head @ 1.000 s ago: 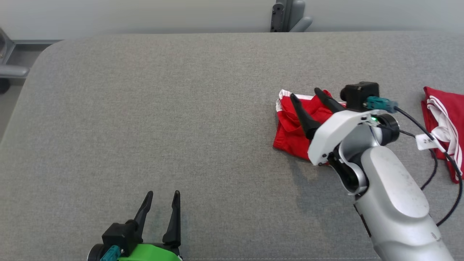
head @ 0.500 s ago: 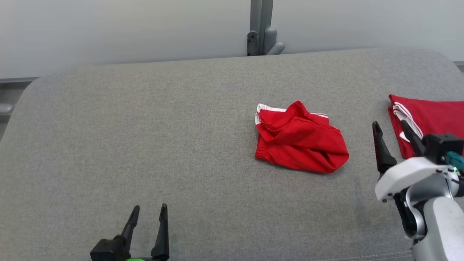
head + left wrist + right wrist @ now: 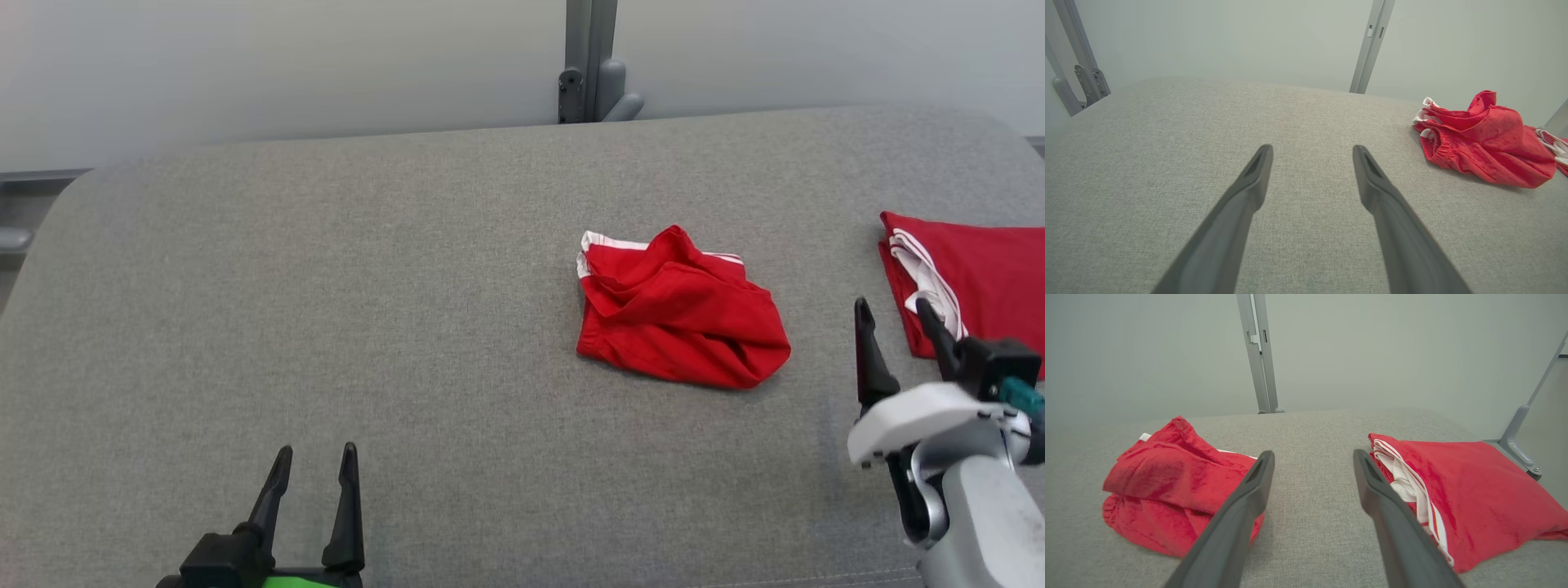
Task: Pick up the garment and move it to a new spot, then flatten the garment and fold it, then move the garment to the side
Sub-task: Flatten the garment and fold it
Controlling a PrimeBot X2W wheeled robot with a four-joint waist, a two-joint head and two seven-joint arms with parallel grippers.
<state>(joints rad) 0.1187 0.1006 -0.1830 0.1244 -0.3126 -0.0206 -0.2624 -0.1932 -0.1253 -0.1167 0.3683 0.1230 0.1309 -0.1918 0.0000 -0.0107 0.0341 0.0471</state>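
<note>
- A second ago the right claw (image 3: pixel 891 305) stood over the crumpled red garment (image 3: pixel 678 318), fingers spread across its top. It has since pulled back to the near right and now hovers over bare counter (image 3: pixel 367 286).
- The head view itself shifted in that second, so the garment's new place in the picture is the camera's doing. Its heap looks the same shape as before.
- The right claw's jaws are wide apart and hold nothing. In its own wrist view the fingers point into the gap between the crumpled garment on the left and a folded red garment (image 3: pixel 980 269) on the right, touching neither.
- The left claw (image 3: pixel 318 449) has stayed at the near left, also fully spread and empty, well apart from both red pieces.
- The garment lies free, right of the counter's middle, bunched up, with a white-striped edge showing at its far left corner.
- The folded piece with white stripes sits at the far right edge, apart from the heap.
- My reading: the garment has been let go at its spot, so the move step looks finished. Flattening has not begun, as the cloth is still rumpled and doubled over itself.
- Spreading it will likely need both claws on opposite edges, and the left one has a long reach to get there.
</note>
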